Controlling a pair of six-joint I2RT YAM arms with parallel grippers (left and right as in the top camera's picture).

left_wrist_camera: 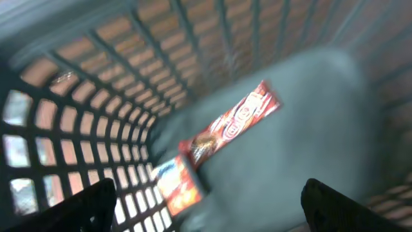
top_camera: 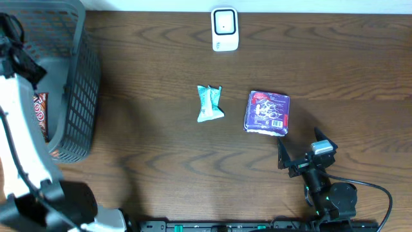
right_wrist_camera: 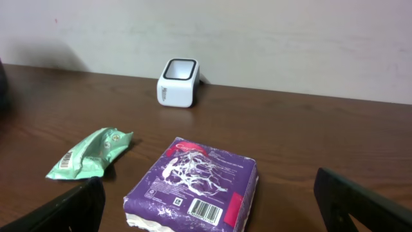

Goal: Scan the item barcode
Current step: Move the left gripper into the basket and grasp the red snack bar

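In the left wrist view, my left gripper [left_wrist_camera: 212, 219] hangs open inside the grey mesh basket [left_wrist_camera: 77, 135]. Below it, blurred, lie a red snack bar [left_wrist_camera: 238, 119] and an orange-red packet [left_wrist_camera: 180, 187], neither of them touched. A purple pack [top_camera: 267, 113] lies right of centre on the table, its barcode [right_wrist_camera: 206, 209] facing up. Just in front of it my right gripper [top_camera: 301, 147] stands open, and the purple pack [right_wrist_camera: 196, 187] lies in front of its fingers [right_wrist_camera: 360, 203]. A crumpled green packet [top_camera: 209, 103] lies to the pack's left. The white scanner [top_camera: 224, 29] stands at the far edge.
The basket [top_camera: 71, 77] fills the left end of the table, with the left arm [top_camera: 19, 129] reaching into it. In the right wrist view the scanner [right_wrist_camera: 178, 82] stands before a pale wall and the green packet [right_wrist_camera: 90, 154] lies at the left.
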